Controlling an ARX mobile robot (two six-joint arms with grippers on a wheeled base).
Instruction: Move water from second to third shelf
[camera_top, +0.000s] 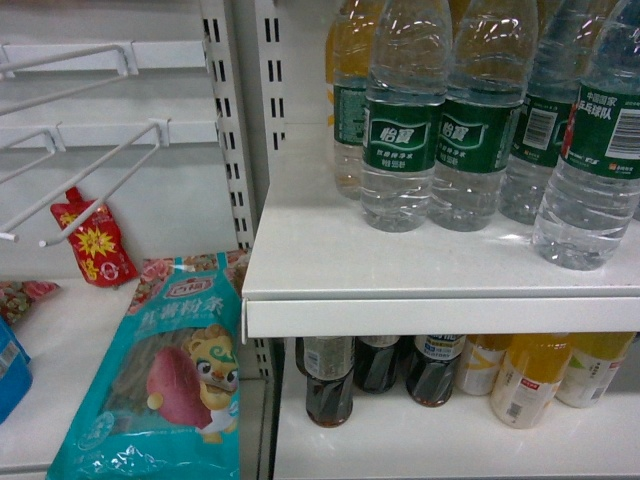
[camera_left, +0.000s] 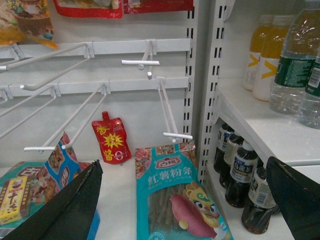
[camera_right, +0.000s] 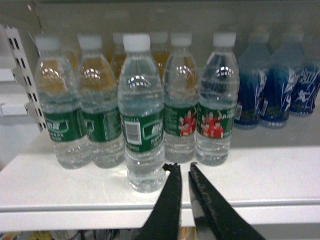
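- I am holding my right gripper (camera_right: 181, 169) just in front of the white metal shelf (camera_right: 260, 175), its two black jaws nearly together with only a thin slit between them and nothing inside; I judge I am lining up here before spreading them.
- The clear ribbed plastic water bottle with the dark green label and white barcode (camera_right: 142, 120) is standing upright nearer the shelf's front edge than its neighbours, just left of my right jaw tips, so it is the easiest one to reach.
- The other green-labelled water bottles (camera_right: 60, 117) are sitting in a row behind it, close together, with dark blue-labelled bottles (camera_right: 275, 90) further right.
- My left gripper (camera_left: 185, 200) is hanging wide apart and empty, well left of the drinks, over the teal sweet-potato noodle packet (camera_left: 175, 200); it is staying out of the way.
- In the head view neither gripper is showing; dark cola bottles (camera_top: 330, 385) are standing on the shelf below.
- Nothing is gripped yet.
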